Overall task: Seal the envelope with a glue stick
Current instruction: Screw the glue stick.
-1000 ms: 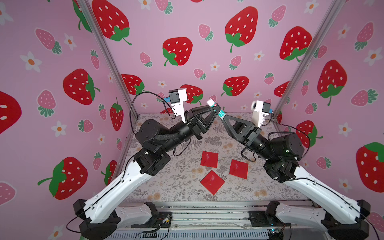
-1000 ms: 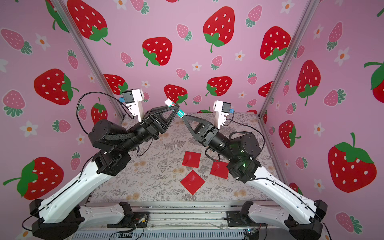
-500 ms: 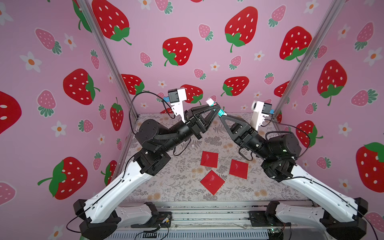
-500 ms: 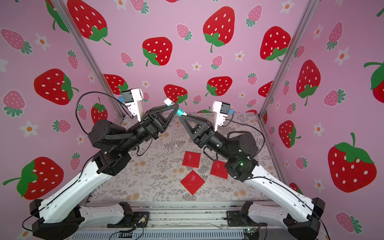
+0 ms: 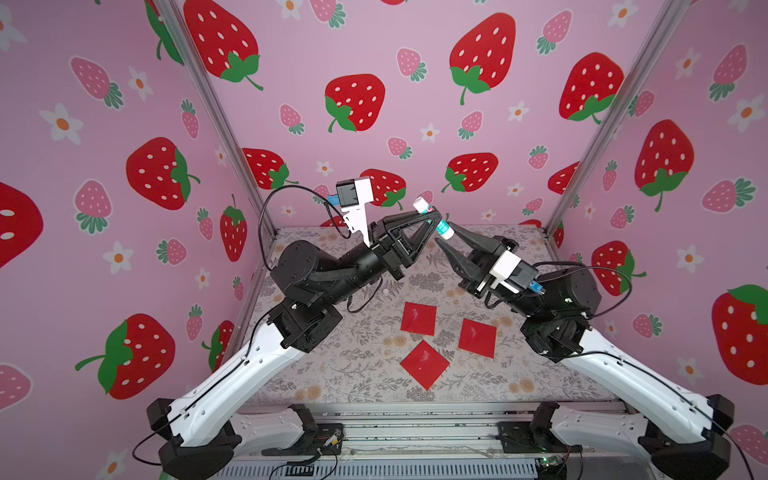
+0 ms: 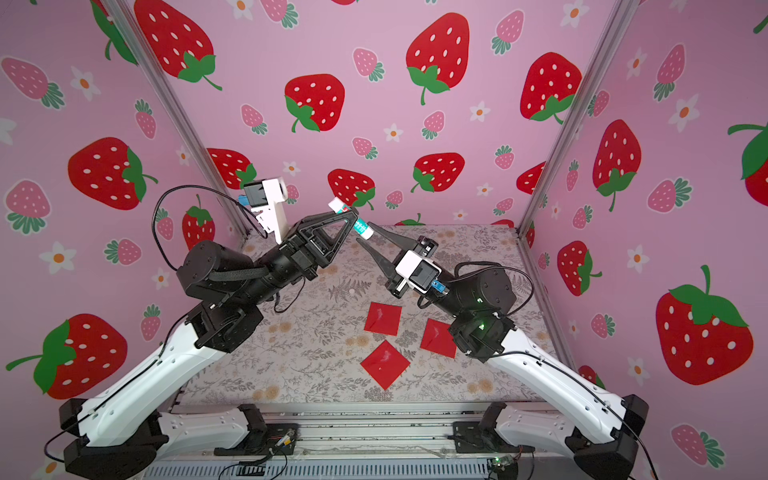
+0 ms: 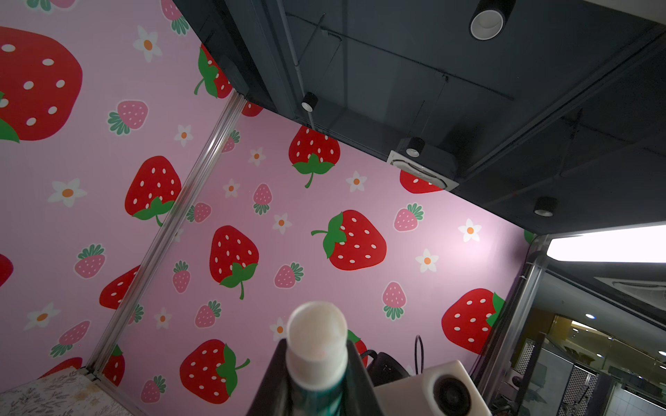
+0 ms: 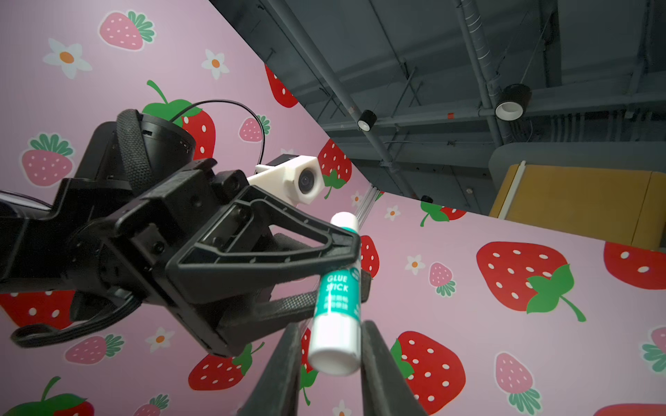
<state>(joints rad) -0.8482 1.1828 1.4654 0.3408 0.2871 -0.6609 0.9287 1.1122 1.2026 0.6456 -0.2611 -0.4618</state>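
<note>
Your left end effector [image 5: 432, 216] is clamped on the glue stick [image 5: 441, 227], tilted in mid-air.
Your right end effector [image 8: 331, 326] flanks its white end, jaws just parted, a sliver of gap on one side; three red envelopes [image 5: 419, 318] lie on the worktop [image 5: 332, 357] below.

glue stick [image 5: 443, 229]: white, teal label, tilted, aloft | red envelopes [image 5: 419, 318] [image 5: 478, 337] [image 5: 424, 364]: three, flat, close together
</note>
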